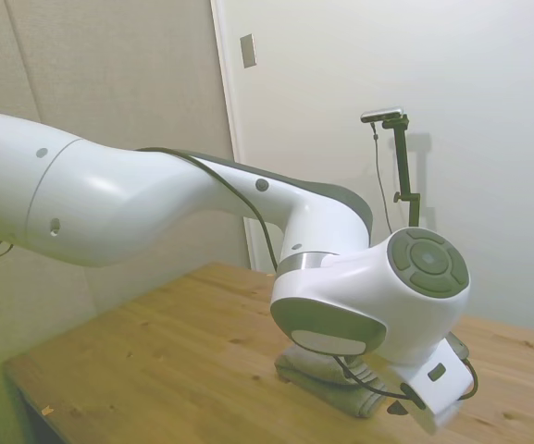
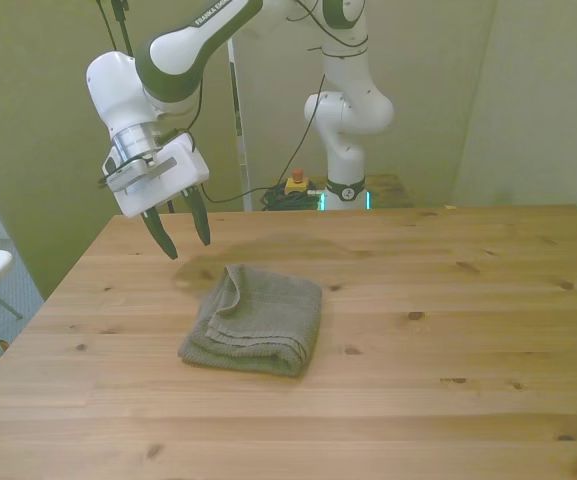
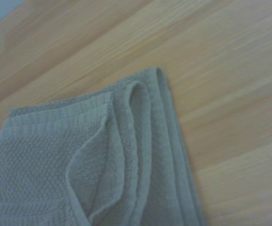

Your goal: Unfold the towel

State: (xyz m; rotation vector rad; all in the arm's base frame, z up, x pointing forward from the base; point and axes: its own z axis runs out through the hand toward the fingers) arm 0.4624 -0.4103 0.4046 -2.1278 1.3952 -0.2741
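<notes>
Towel position: the towel (image 2: 255, 319) lies folded in layers on the tabletop (image 2: 448, 300), left of centre in the front view, lower middle of the frame. It is a compact folded block; nothing rests on it.

Pincer state: the pincer (image 2: 184, 231) hangs in the upper left of the front view, above the tabletop and up-left of the towel. Its two dark fingers stand apart with a clear gap and hold nothing.

Layer detail: the wrist view shows the towel's corner (image 3: 157, 75) with several stacked edges running side by side and one loose flap curling over.

Risk 1: the stacked edges lie close together, so a pinch at that corner may well take two or more layers; the block would then lift whole instead of opening.

Risk 2: a shallow grip on thick terry could slip off mid-pull, dropping the flap back or bunching it.

Risk 3: coming down too deep would press the fingertips into the wood.

Hidden: in the side view the arm (image 1: 202, 208) covers most of the towel, and the pincer is not legible there.

Unclear: the wrist view is soft, so the layer count is probably three or four.
</notes>
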